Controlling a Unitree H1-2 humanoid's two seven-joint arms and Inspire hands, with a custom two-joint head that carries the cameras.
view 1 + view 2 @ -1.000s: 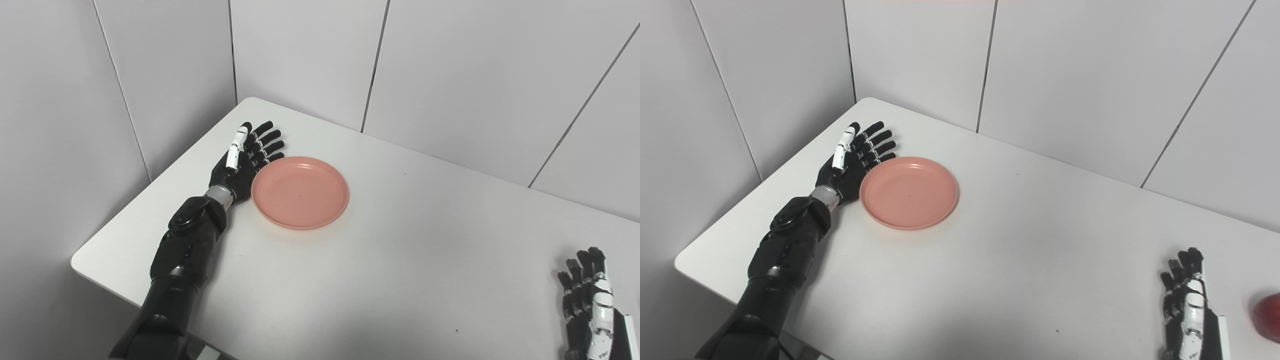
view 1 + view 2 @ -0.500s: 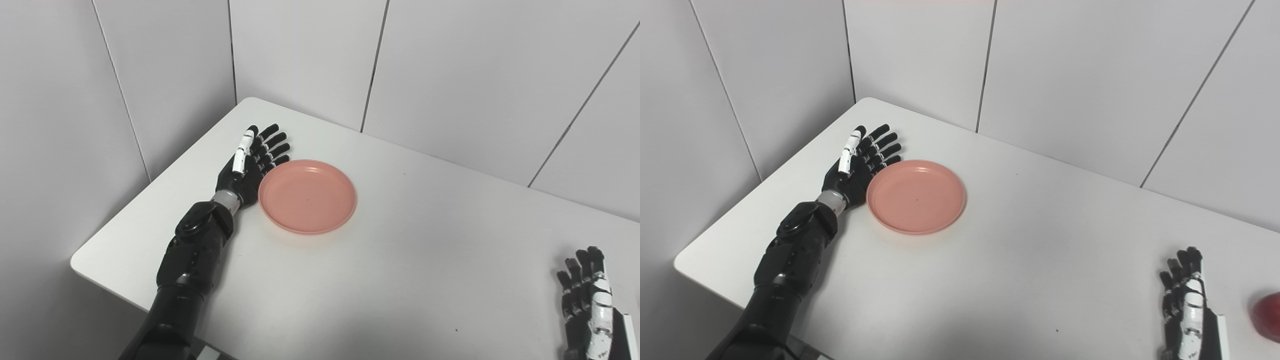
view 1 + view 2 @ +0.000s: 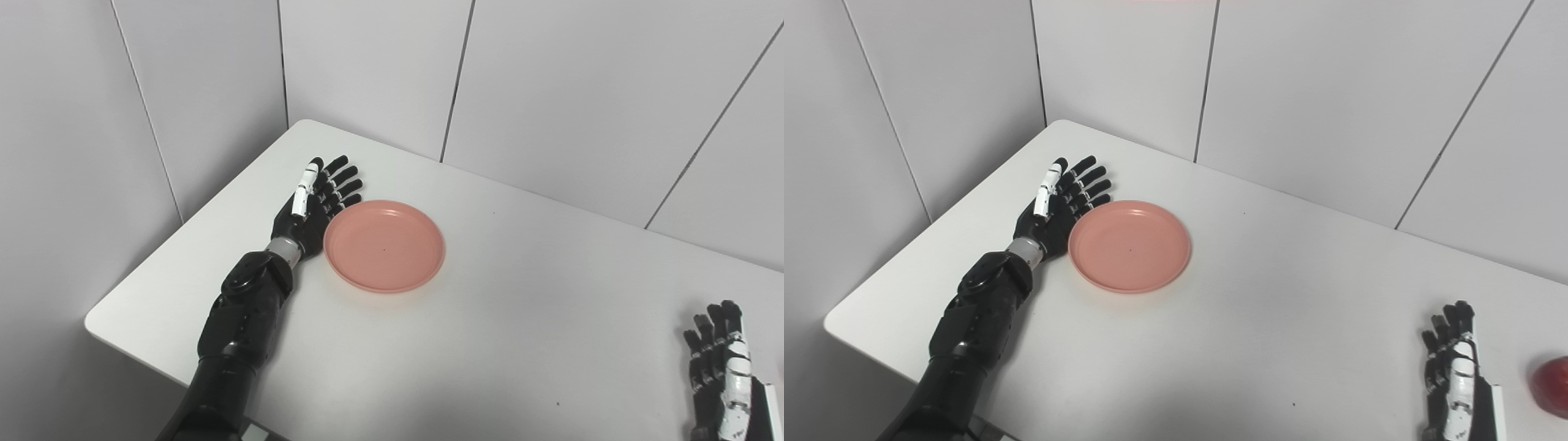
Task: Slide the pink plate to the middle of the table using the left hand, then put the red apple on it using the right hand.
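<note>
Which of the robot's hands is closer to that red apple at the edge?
The right hand. It rests just left of the red apple, not touching it. The left hand is far across the table, against the pink plate.

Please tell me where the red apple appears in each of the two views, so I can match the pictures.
Left eye view: the apple is not clearly in the picture; it would lie past the right edge, beyond the right hand.
Right eye view: the apple is cut by the right edge, low down, just right of the right hand.
Shared landmark: the pink plate, with the left hand against its left rim.
</note>
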